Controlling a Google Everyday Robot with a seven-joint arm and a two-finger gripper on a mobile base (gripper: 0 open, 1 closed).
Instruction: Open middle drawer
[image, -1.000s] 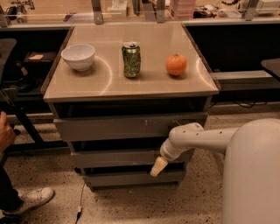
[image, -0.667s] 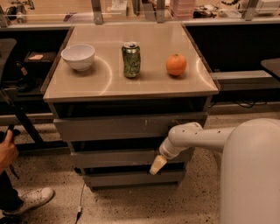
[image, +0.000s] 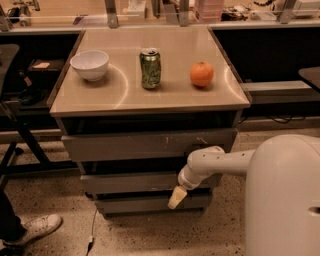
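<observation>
The middle drawer (image: 130, 182) is a grey flat front below the taller top drawer (image: 145, 144) with pale scratch marks and above the smallest bottom drawer (image: 145, 203). It stands out only a little from the cabinet. My gripper (image: 176, 198) hangs from the white arm (image: 215, 162) at the right part of the drawer fronts, its pale tip pointing down-left over the gap between the middle and bottom drawers.
On the tan cabinet top (image: 150, 100) stand a white bowl (image: 90, 64), a green can (image: 150, 68) and an orange (image: 201, 74). My white body (image: 282, 195) fills the lower right. A person's shoe (image: 32, 228) is at the lower left on the speckled floor.
The person at the left edge has drawn the hand back out of view. My arm and gripper stay at nearly the same place by the drawer fronts.
</observation>
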